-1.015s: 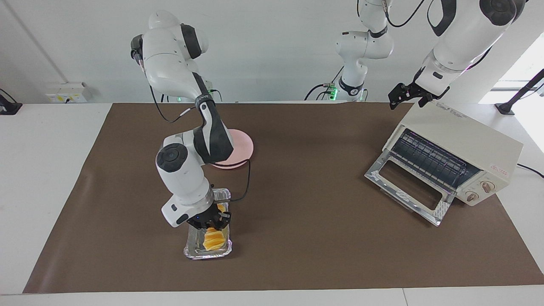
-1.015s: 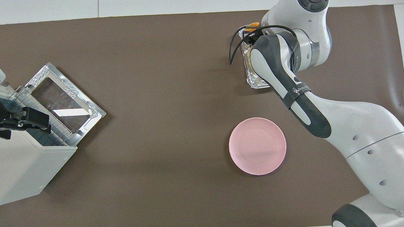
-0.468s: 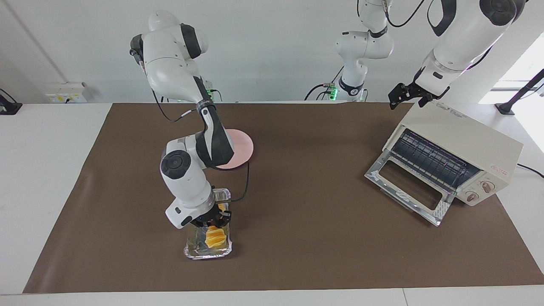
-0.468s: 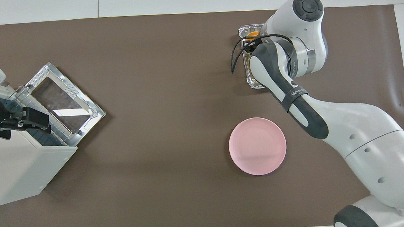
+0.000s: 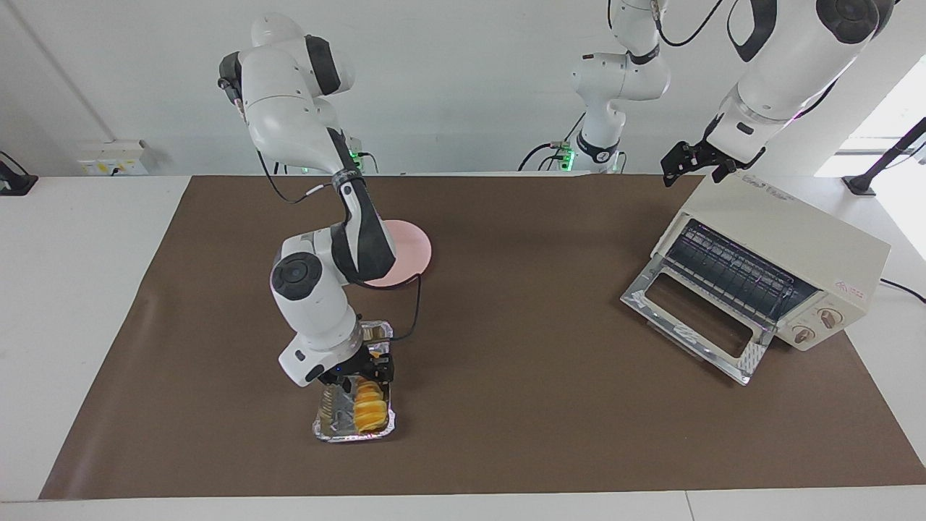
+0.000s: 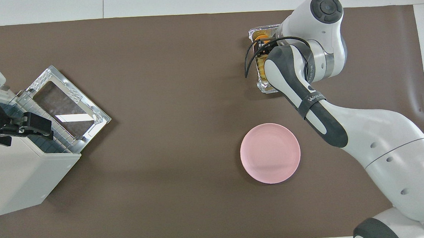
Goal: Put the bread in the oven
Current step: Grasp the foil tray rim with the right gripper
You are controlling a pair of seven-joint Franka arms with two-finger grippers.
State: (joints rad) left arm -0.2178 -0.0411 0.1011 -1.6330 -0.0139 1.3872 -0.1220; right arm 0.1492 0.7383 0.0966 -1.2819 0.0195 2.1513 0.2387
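The bread (image 5: 367,410), a ridged golden-yellow loaf, lies flat in the crinkled foil tray (image 5: 327,427) on the mat toward the right arm's end. My right gripper (image 5: 364,370) hangs just over the loaf's middle, fingers apart and nothing between them. In the overhead view the right arm's wrist covers most of the tray (image 6: 262,31), and only a sliver of bread (image 6: 261,37) shows. The cream-white oven (image 5: 781,239) stands at the left arm's end with its glass door (image 5: 687,318) dropped open and the rack showing. My left gripper (image 5: 694,163) waits open above the oven's top (image 6: 19,172).
A round pink plate (image 5: 414,250) sits on the brown mat nearer to the robots than the foil tray, partly covered by the right arm's forearm; the same plate (image 6: 270,153) shows whole in the overhead view. A third arm stands at the back wall.
The right gripper's fingers have spread and let go of the bread, which was tilted up in them and now lies flat in the tray. The left arm has not moved.
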